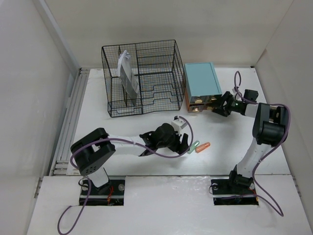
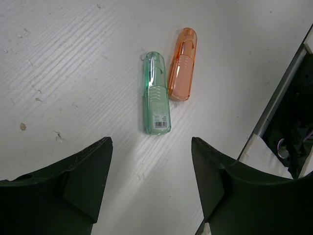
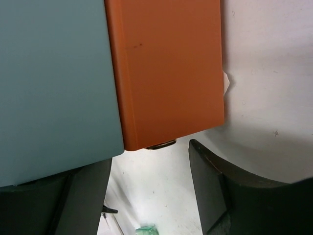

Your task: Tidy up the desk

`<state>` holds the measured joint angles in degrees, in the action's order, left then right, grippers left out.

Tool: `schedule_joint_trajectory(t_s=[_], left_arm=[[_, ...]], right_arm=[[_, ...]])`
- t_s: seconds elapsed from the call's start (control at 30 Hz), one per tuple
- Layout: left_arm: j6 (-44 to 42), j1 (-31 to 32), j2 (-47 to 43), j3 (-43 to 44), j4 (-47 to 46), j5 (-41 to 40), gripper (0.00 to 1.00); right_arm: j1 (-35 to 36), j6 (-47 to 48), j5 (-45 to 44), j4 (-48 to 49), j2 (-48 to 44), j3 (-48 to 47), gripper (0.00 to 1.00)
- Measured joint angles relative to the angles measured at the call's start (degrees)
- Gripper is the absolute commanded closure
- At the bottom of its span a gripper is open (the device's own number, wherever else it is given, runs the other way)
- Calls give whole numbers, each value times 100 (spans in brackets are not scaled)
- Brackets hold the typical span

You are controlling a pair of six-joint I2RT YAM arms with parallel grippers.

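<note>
The white desk [image 1: 225, 147] spreads under everything between pale walls, stiff and matte with nothing to grab; I'd guess small things slide easily on it. The left tool [image 2: 151, 147] hangs wide and empty over a green case [image 2: 156, 93], its barcode sticker unreadable, beside an orange case [image 2: 182, 63]. The right tool [image 3: 149, 166] stands wide at the orange drawer [image 3: 166, 73], gripping nothing.

Looks straight down on a scuffed white worktop [image 2: 73, 58]. Shows the left tool [image 2: 151, 176] with dark jaws spread wide, gripping nothing. Finds, just ahead of the gap, a translucent green case [image 2: 157, 93] with a barcode label [image 2: 160, 123] at its near end, and a translucent orange case [image 2: 182, 63] slanting along its right side, possibly touching. Catches a dark shape [image 2: 293, 127] at far right, too cropped to identify.
</note>
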<state>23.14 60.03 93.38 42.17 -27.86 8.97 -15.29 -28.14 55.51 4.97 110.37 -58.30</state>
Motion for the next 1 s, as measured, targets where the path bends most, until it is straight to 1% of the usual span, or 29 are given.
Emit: schedule_joint_trajectory(t_s=[0.3,0.43,0.57,0.63,0.7,0.77,0.8,0.9,1.0], left_arm=[[-2,0,-17,31,33,-2,38],[-2,0,-68,31,37,-2,38],[-2,0,-87,31,37,2,38],[-2,0,-90,31,37,2,38],[-2,0,-90,31,39,4,38],[-4,0,-90,31,42,9,38],[-4,0,-90,31,42,9,38],[-4,0,-90,31,44,11,38],[-2,0,-90,31,66,13,38]], right_arm=[[50,-118,-203,-26,76,31,31],[105,-422,-297,192,109,192,32],[136,-896,-326,839,109,468,35],[179,-1165,-385,1246,96,649,40],[229,-1379,-446,1615,90,815,41],[302,-1596,-487,1982,87,988,46],[343,-1709,-516,2179,87,1075,46],[433,-2006,-601,2695,76,1287,51],[461,-2273,-682,3281,52,1495,53]])
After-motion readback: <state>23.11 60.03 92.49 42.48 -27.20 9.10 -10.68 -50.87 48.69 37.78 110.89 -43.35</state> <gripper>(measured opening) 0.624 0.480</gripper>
